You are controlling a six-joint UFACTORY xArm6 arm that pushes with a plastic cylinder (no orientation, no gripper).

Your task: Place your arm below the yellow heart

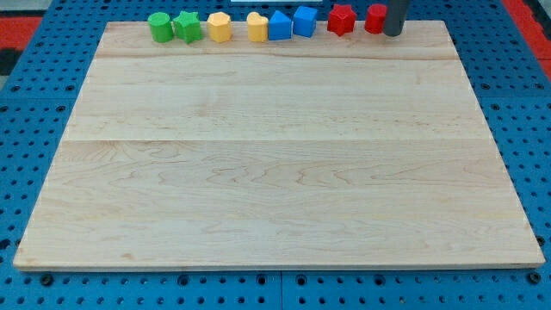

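The yellow heart sits in a row of blocks along the view's top edge of the wooden board, touching a blue block on its right. My tip is at the view's top right, just right of a red cylinder. It is far to the right of the yellow heart, with the blue and red blocks between them. The rod's upper part runs out of the view's top.
Left of the heart in the row are a yellow hexagon, a green star and a green cylinder. To its right are a blue cube and a red star. Blue pegboard surrounds the board.
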